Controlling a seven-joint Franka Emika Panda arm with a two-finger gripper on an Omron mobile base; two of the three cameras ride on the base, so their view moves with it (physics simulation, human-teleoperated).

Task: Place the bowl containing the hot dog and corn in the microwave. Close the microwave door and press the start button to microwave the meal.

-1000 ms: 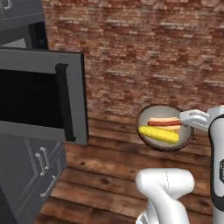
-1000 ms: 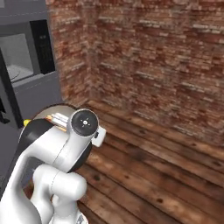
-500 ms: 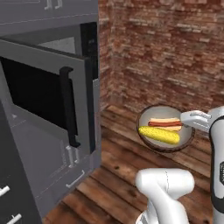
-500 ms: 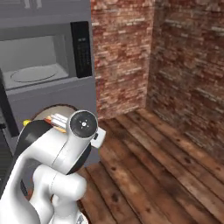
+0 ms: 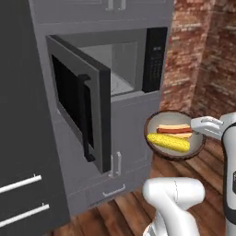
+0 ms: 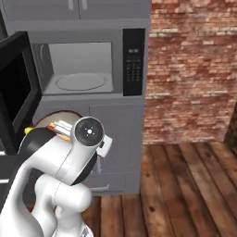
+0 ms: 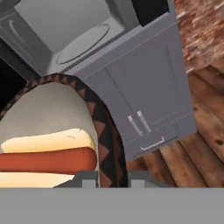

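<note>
The microwave door point(image 5: 80, 110) stands swung wide, leaving the cavity and turntable point(image 6: 81, 82) of the microwave point(image 6: 88, 65) open, up and ahead of the pincer point(image 5: 199, 125). The pincer is clamped on the bowl point(image 5: 175, 135) rim, held level below the opening, hot dog point(image 5: 174, 130) and corn point(image 5: 168, 142) inside.
</note>
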